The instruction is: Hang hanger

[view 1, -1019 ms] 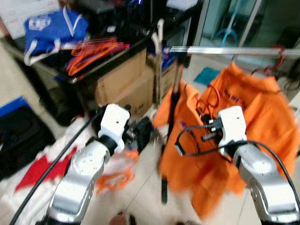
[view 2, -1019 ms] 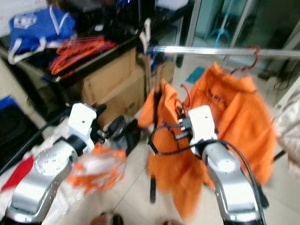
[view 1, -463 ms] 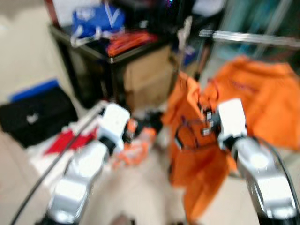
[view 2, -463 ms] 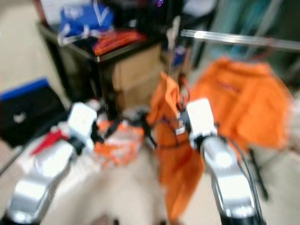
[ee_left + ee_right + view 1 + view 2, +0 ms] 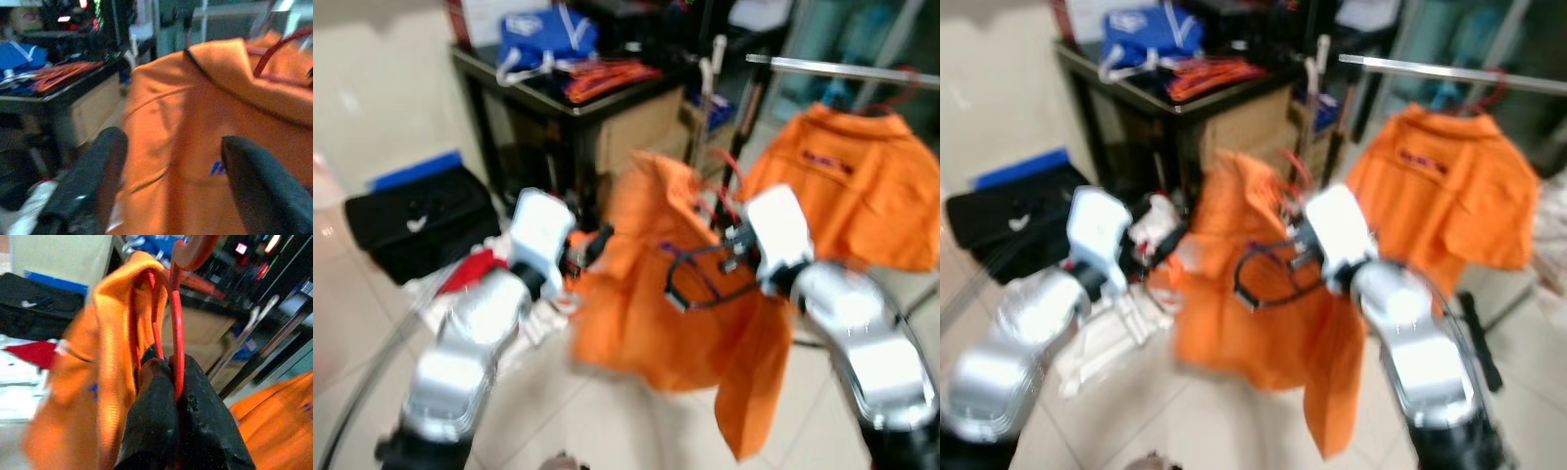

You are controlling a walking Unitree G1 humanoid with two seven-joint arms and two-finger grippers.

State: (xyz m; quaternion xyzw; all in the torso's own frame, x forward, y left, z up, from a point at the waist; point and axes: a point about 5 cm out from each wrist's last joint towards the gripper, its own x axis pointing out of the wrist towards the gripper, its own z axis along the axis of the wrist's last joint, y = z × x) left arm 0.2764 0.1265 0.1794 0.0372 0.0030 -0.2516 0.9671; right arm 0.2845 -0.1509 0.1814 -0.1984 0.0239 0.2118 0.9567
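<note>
While the right gripper (image 5: 171, 382) pinches the red hanger (image 5: 177, 333) carrying an orange shirt (image 5: 651, 294), the left gripper (image 5: 171, 181) gapes empty beside the cloth.

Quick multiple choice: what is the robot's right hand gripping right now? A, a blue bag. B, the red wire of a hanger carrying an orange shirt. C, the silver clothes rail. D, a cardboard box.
B: in the right wrist view the right hand has its fingers pinched shut on the red hanger, with the orange shirt draped from it.
</note>
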